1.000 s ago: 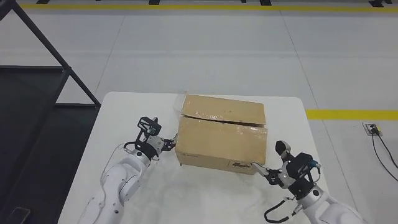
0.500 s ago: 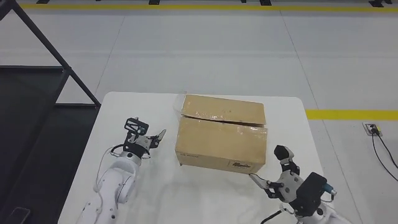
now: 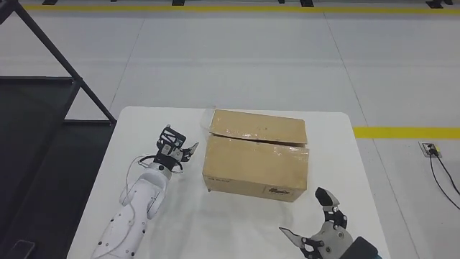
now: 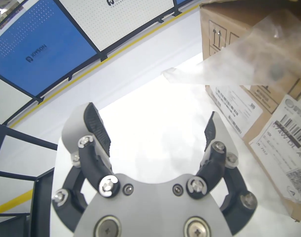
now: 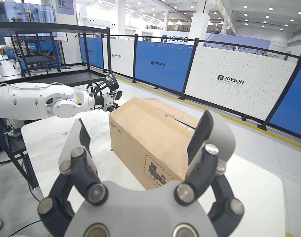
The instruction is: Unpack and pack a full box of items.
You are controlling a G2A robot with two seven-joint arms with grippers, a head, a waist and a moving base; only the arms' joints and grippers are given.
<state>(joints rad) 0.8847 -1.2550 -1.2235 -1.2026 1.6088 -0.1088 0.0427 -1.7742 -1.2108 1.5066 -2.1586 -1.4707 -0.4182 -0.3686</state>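
Closed box (image 3: 255, 160) mid-bench (image 3: 215, 223), long axis from 9 to 3 o'clock, seam along the top. Left pincer (image 3: 188, 154) spread and empty just beside its 9 o'clock end, box at the pincer's 3 o'clock; right pincer (image 3: 302, 212) spread too, apart off the 5 o'clock corner. Looks nearer for the left, with loose tape (image 4: 239, 62) at the 10 o'clock corner.

Cardboard box (image 3: 255, 160) on table (image 3: 144, 126), L gripper (image 3: 188, 152) beside (jaws apart)
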